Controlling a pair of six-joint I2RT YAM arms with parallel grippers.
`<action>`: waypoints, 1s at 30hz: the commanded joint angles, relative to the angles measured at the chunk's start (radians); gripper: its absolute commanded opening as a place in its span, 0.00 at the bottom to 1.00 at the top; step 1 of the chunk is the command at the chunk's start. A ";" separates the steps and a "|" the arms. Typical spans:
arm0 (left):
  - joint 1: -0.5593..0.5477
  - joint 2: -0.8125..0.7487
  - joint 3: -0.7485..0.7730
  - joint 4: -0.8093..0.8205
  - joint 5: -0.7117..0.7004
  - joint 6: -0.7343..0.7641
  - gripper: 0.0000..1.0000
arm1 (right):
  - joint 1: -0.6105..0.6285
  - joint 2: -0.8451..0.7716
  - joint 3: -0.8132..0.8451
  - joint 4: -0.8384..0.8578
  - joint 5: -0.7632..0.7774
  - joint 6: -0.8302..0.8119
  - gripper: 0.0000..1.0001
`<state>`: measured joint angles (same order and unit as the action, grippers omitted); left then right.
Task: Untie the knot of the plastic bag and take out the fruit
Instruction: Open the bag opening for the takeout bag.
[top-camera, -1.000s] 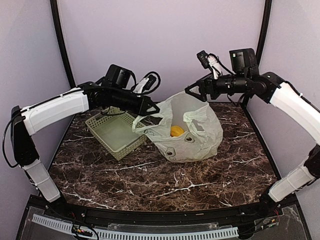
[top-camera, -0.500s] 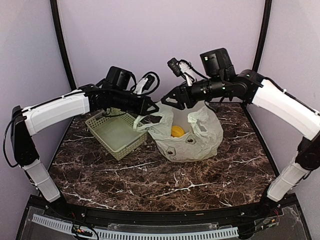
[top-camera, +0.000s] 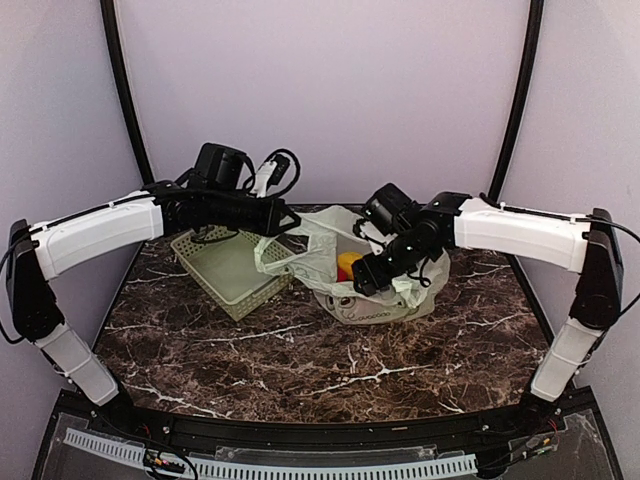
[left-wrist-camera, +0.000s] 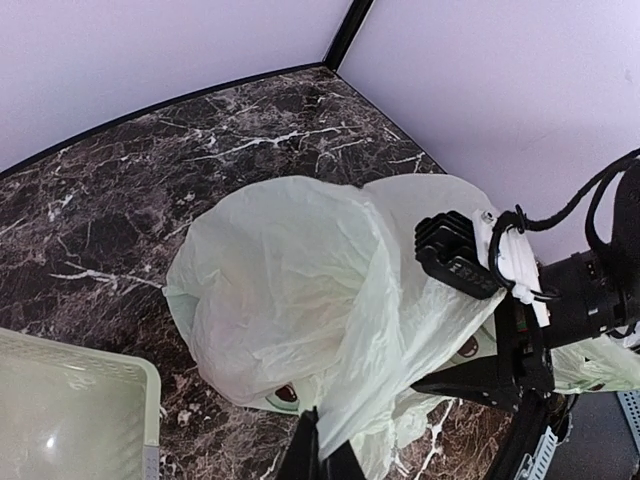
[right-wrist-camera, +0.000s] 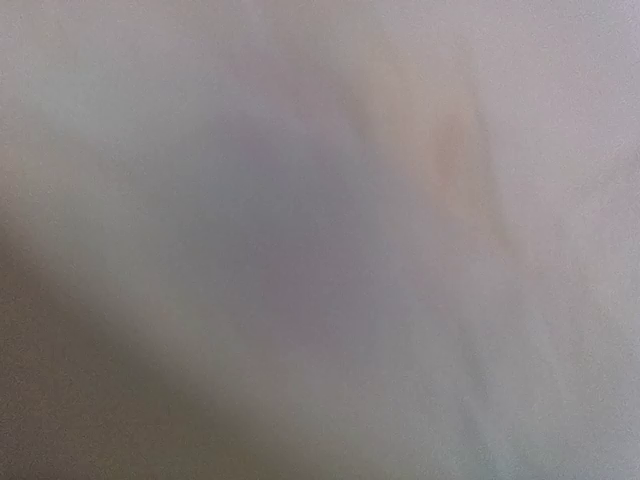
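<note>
The plastic bag (top-camera: 310, 245) lies at the table's middle back with its mouth open; no knot shows. My left gripper (top-camera: 268, 229) is shut on the bag's left edge and holds it up; in the left wrist view its jaws (left-wrist-camera: 322, 455) pinch a fold of the bag (left-wrist-camera: 280, 280). My right gripper (top-camera: 362, 282) reaches down into the bag's mouth, one of its fingers outside the rim. A yellow-orange fruit (top-camera: 347, 262) shows inside, right beside that gripper. The right wrist view is filled by a blurred pale surface, with no fingers to be made out.
A rigid pale green perforated basket (top-camera: 232, 270) stands left of the bag, under my left arm; its corner shows in the left wrist view (left-wrist-camera: 70, 400). The dark marble table (top-camera: 300, 360) stretches in front. Purple walls close in the back and sides.
My right arm has come down from above the bag into its mouth. My left gripper has kept hold of the bag's edge, shifting slightly left. The bag has slumped lower.
</note>
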<state>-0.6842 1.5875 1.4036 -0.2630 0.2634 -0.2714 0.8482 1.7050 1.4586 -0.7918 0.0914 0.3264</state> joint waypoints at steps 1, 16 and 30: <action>0.066 -0.070 -0.073 0.046 -0.026 -0.034 0.01 | -0.003 -0.024 -0.126 -0.071 0.108 0.080 0.85; 0.198 -0.175 -0.291 0.208 0.151 -0.041 0.01 | -0.033 -0.165 -0.278 0.024 0.057 0.112 0.93; 0.178 -0.194 -0.396 0.294 0.299 -0.068 0.01 | -0.006 -0.083 -0.124 0.283 -0.085 -0.014 0.56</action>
<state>-0.4980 1.4387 1.0321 -0.0147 0.5247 -0.3248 0.8375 1.5402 1.2907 -0.5999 0.0673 0.3511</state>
